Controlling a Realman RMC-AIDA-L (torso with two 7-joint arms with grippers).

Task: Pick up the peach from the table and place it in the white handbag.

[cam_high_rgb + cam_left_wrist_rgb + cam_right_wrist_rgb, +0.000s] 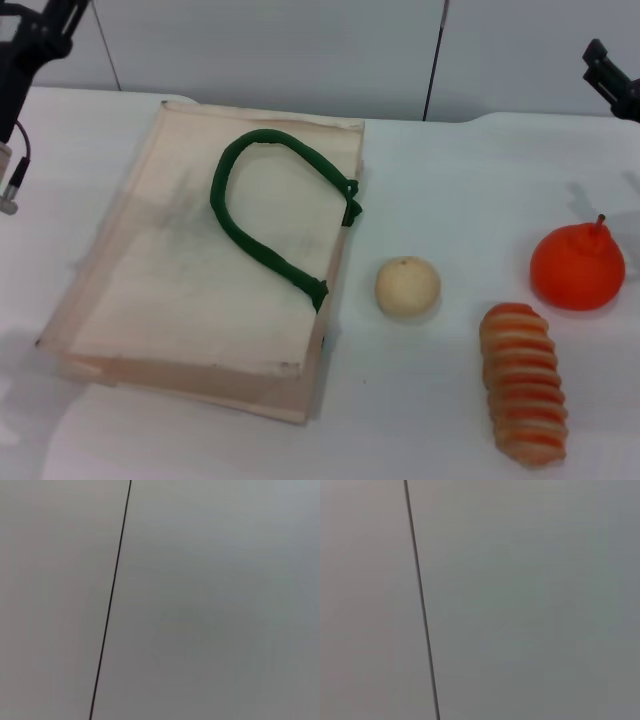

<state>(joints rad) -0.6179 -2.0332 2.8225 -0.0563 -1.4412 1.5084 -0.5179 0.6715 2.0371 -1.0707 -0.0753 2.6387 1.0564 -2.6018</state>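
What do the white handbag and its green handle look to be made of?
The white handbag looks like thin, matte cream fabric, perhaps canvas: its flat sides are slightly wrinkled and smudged. Its green handle looks like thick braided rope or cord, matte, curving in a loose loop on top.

No readable text, label or number appears anywhere, as far as visible.

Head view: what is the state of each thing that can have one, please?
white handbag: lying flat on the table, green handle on top.
cream-yellow round fruit: loose beside the bag, not touching it.
orange pear-shaped fruit: upright, stem up.
striped orange piece: lying on its side.
peach: not in view.
left gripper: raised, far left.
right gripper: raised, far right.
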